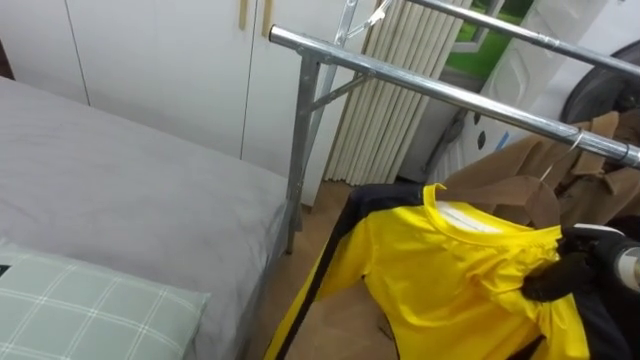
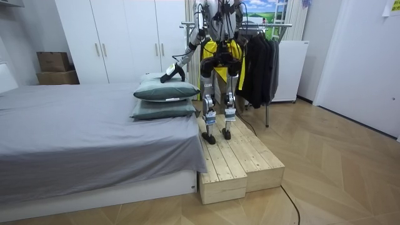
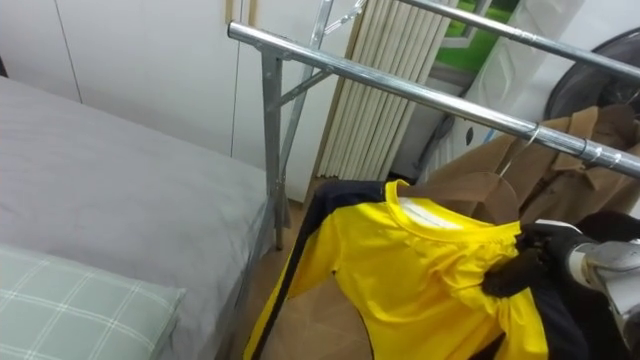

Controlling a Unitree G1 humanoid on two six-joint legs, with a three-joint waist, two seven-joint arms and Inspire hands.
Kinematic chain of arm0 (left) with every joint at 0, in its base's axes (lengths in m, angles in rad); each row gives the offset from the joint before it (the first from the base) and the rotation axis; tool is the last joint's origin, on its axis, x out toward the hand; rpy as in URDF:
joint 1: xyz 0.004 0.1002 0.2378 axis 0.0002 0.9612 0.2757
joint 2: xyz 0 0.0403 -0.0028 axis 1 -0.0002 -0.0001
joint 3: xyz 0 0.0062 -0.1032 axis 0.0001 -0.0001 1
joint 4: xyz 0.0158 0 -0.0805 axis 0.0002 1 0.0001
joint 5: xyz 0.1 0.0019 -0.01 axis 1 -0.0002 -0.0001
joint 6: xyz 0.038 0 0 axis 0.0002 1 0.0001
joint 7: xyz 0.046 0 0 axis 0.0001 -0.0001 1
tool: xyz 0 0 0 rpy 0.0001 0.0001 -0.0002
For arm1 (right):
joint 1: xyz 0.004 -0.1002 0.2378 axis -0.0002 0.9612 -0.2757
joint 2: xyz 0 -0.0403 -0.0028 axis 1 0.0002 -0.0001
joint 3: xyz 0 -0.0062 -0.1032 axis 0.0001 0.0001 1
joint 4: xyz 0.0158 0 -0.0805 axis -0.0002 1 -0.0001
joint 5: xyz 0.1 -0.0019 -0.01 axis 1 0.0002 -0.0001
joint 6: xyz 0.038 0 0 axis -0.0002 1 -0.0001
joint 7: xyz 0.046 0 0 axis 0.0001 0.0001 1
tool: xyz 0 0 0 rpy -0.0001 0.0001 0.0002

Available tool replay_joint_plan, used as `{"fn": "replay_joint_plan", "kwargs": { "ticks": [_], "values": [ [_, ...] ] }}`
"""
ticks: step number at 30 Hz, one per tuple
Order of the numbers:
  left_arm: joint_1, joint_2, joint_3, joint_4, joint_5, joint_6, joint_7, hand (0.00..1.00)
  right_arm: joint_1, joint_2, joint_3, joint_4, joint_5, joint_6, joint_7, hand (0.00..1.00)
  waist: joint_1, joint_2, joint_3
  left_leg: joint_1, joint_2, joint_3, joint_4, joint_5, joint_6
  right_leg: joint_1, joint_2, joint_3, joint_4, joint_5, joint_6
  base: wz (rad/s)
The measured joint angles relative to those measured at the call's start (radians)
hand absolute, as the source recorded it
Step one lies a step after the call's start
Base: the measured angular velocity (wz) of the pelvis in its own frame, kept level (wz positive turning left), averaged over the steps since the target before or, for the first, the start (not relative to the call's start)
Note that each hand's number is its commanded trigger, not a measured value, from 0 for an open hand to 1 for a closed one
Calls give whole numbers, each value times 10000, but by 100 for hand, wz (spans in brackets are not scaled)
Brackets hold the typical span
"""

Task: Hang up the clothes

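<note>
We see the right hand (image 1: 568,272), fingers clamped on the yellow shirt (image 1: 440,280), held just below the rail (image 1: 450,95) (beside a brown garment (image 1: 510,185)). The left hand (image 2: 171,75) hovers over the pillows (image 2: 164,94); it is open.

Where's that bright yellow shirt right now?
The yellow shirt is at the lower right of the eye views, just below the metal clothes rail and in front of a brown garment, clutched by the right robot hand.

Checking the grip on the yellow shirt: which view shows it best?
Right eye view: the yellow shirt shows large, the right hand curled on it. Left eye view has the hand nearer the edge; room view shows small yellow patches.
</note>
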Motion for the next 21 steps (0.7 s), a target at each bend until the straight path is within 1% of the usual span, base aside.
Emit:
{"fn": "replay_joint_plan", "kwargs": {
  "ticks": [2, 3, 4, 5, 6, 21],
  "values": [
    [0, -1, -4, -75, 0, 13, -8, 0, 0, 0, 0, 0, -1, 0, 1, 100, 8, 1, 0, 0, 1, 0, 0, 0, 0, 0, 1, 1, 1, 2, -2, 0],
    [0, -2, -8, -78, 0, 13, -9, 0, 0, 1, 0, 0, 0, 0, 3, 61, 9, 2, 0, 0, 2, 0, 1, 0, 0, 0, 2, 1, 1, 2, -3, 0],
    [0, -2, -8, -78, 0, 13, -9, 0, 0, 1, 0, 0, -1, 0, 3, 36, 9, 2, 1, 0, 2, 0, 1, 0, 0, 0, 3, 1, 1, 2, -3, 0],
    [0, -2, -9, -78, 0, 13, -9, 0, 0, 1, 0, 0, -1, 0, 3, 14, 9, 2, 1, 0, 4, 0, 1, 0, 0, 0, 5, 1, 1, 2, -3, 0],
    [0, -2, -9, -79, -4, 13, -9, 0, 1, 1, 0, 0, 2, 0, 2, 0, 9, 4, 1, 0, 5, 0, 1, 0, 0, 2, 5, 1, -1, 2, -3, 0],
    [0, -8, -26, -174, -85, 51, -5, 0, 5, 22, 0, 0, -9, 0, 25, 0, 10, 33, 16, 0, 6, 2, -5, -1, -1, -1, 10, 6, -3, 3, -4, 0]
  ]
}}
